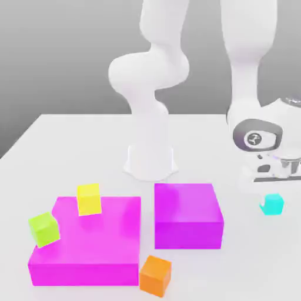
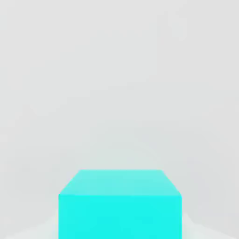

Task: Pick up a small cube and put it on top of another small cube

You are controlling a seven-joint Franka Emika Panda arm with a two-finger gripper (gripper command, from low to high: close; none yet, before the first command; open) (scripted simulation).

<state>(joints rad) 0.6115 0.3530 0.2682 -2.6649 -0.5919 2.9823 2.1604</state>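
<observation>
At the exterior view's right, our pincer (image 1: 274, 176) hovers over the cyan cube (image 1: 273, 204) on the table (image 1: 70, 147); we cannot tell its grip. We risk nudging it if off-centre. Far left, the yellow cube (image 1: 89, 199) sits atop a magenta block (image 1: 94, 235); the hand view frames cyan close
</observation>
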